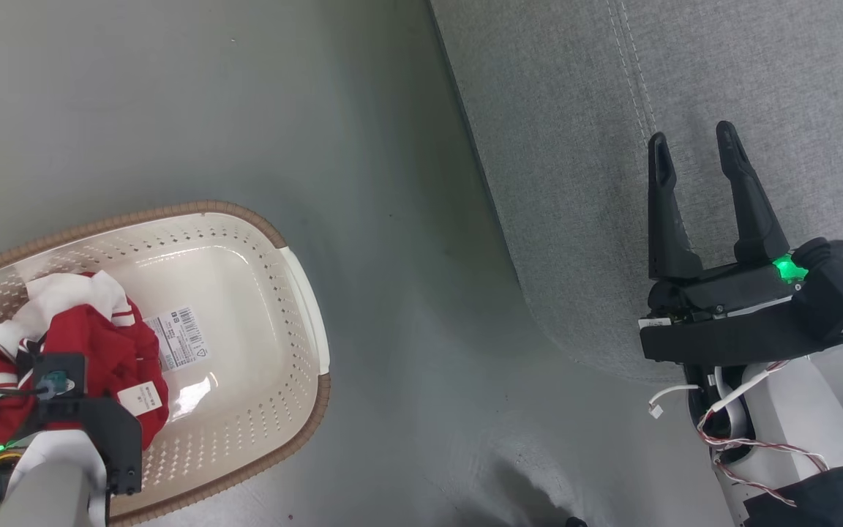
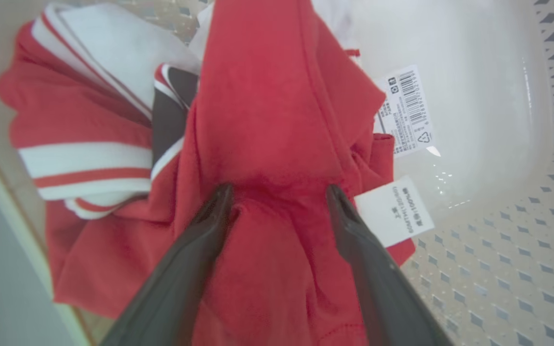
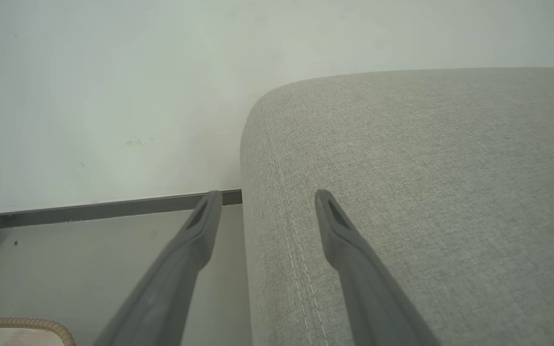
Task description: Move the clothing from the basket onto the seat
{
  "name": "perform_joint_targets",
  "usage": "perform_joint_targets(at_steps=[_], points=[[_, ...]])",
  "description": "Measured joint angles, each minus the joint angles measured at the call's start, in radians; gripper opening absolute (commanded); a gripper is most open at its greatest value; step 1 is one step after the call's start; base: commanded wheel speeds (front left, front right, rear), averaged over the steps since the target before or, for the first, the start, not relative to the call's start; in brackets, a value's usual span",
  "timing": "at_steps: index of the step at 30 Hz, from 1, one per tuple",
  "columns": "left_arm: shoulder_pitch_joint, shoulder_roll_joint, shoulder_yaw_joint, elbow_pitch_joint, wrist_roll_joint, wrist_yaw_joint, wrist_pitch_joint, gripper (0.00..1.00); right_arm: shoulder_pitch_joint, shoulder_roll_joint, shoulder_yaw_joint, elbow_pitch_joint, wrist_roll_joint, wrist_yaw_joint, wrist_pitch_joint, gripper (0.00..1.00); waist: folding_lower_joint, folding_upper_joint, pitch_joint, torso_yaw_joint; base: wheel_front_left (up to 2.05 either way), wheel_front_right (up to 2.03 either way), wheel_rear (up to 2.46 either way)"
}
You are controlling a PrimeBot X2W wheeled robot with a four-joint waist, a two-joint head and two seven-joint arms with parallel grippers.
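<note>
Red, white-striped fabric clothing [image 2: 277,96], heaped in cream perforated plastic basket [image 1: 310,307]: left gripper [image 2: 279,192] wide, tips sunk in cloth, should pinch a deep fold before lifting to grey upholstered seat [image 1: 758,66]; right gripper [image 1: 692,139] wide, empty, above seat.

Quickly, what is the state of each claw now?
Left claw: open, tips in the clothing, nothing gripped.
Right claw: open, empty, above the seat.

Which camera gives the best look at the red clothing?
The left wrist view: the clothing is close up, its stripes and label tag sharp. The head view shows it smaller, bunched in the basket. The right wrist view faces the seat.
</note>
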State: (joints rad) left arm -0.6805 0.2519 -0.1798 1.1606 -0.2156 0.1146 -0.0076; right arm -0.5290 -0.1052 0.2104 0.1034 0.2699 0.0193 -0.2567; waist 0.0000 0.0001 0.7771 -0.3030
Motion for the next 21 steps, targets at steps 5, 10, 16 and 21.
perform_joint_targets(at_steps=[5, 10, 16, 21], points=[[-0.016, 0.01, -0.022, 0.056, 0.037, 0.001, 0.074, 1.0, 0.0, 0.003, -0.004, 0.002, -0.008, 0.01, 0.0, 1.0, 0.0, 0.0, 0.0, 0.0, 0.0, 0.0, 0.0], [-0.019, 0.017, -0.023, 0.081, 0.037, 0.001, 0.108, 0.0, 0.0, 0.004, -0.009, 0.002, -0.01, 0.016, 0.0, 1.0, 0.0, 0.0, -0.003, 0.0, 0.0, 0.0, 0.0], [-0.034, 0.019, -0.027, 0.088, 0.038, 0.001, 0.134, 0.0, 0.0, 0.008, -0.015, 0.004, -0.022, 0.021, 0.0, 1.0, 0.0, 0.0, -0.009, 0.002, 0.0, 0.0, 0.0], [-0.034, 0.009, -0.031, 0.089, 0.038, -0.002, 0.137, 0.0, 0.0, 0.008, -0.028, 0.017, -0.024, 0.025, 0.0, 1.0, 0.0, 0.0, -0.022, 0.008, 0.0, 0.0, 0.0]])
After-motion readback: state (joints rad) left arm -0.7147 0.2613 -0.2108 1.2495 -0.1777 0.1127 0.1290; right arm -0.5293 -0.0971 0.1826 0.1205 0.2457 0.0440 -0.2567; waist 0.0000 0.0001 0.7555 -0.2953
